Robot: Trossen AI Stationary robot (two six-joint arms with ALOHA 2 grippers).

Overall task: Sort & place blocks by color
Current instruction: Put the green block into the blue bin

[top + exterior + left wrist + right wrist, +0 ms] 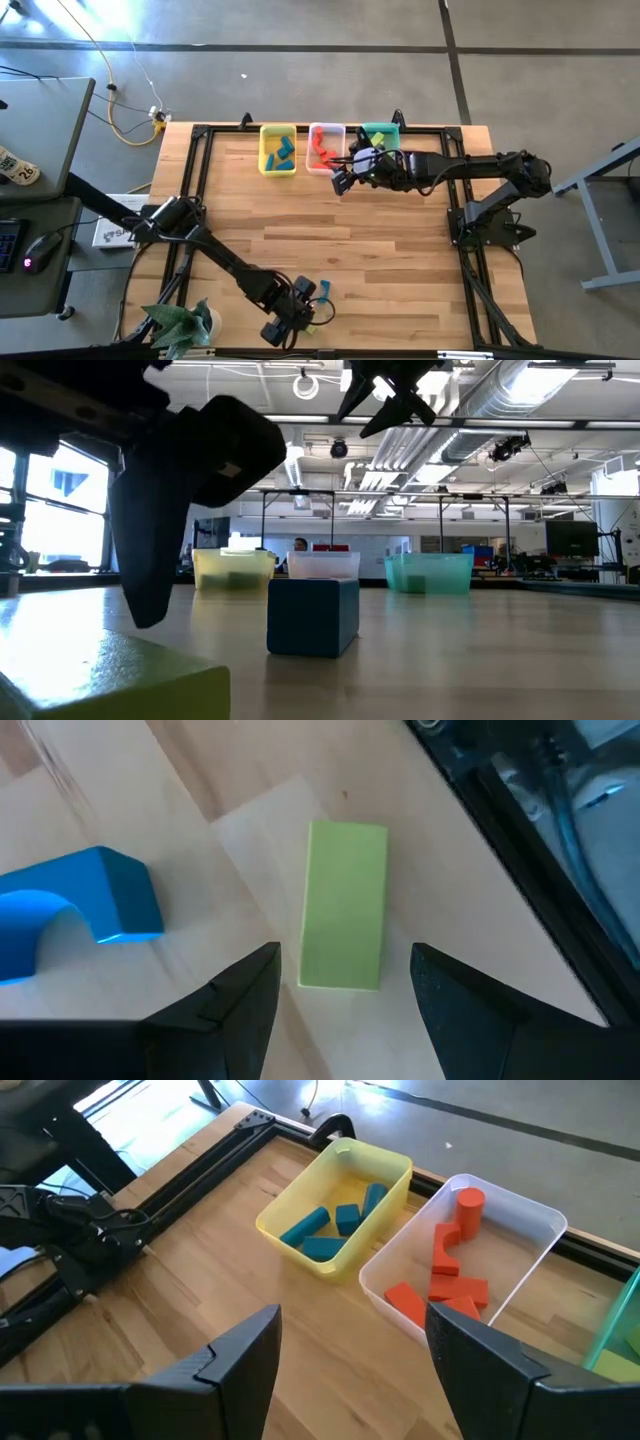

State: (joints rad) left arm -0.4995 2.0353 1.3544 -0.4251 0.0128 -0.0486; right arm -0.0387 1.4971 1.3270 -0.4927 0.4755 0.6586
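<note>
Left gripper (345,995) low at near counter (400,260) edge, fingers (235,1000) part open, empty, straddling green block (345,905); blue arch block (75,910) beside. Probably light, rigid, smooth: best pinched across long flat sides. Right gripper (350,1350) open, empty, over bins.

it was a large open lab or workshop hall: exposed ducts (520,400) and ceiling lights (305,385) ran overhead, monitors (570,540) and benches stood far beyond the fingers, and a concrete floor (300,80) with cables (125,110) surrounded the framed wooden table (330,240).
</note>
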